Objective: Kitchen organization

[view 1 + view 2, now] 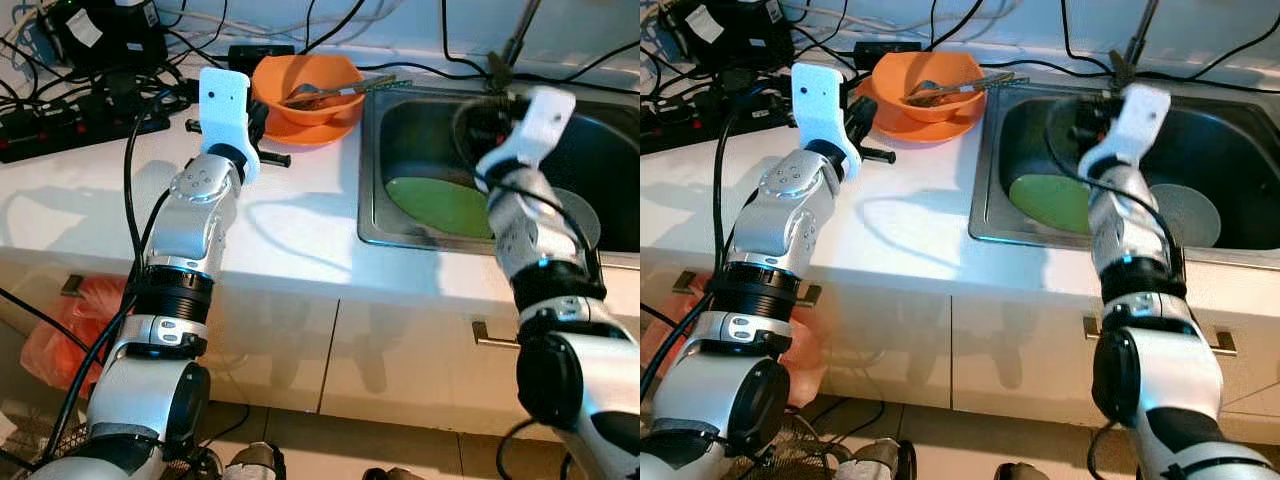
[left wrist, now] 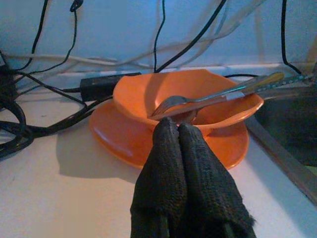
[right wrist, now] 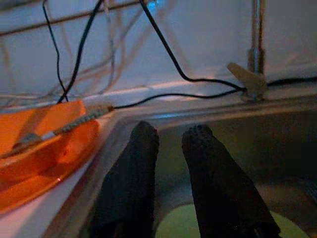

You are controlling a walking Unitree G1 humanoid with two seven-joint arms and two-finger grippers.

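Nearest the sink [image 1: 372, 215], inside its basin, lies a green plate [image 1: 440, 205] with the right gripper [image 3: 171, 144] above it, fingers slightly apart, while beyond the sink's left rim the left gripper [image 2: 178, 130], fingers pressed together, points at the orange bowl [image 2: 185, 96] holding cutlery [image 2: 218, 94].

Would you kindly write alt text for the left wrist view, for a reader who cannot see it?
The left gripper, its two black fingers shut together, points at an orange bowl that sits on an orange plate on a white counter. Cutlery rests across the bowl, and black cables trail along the wall behind.
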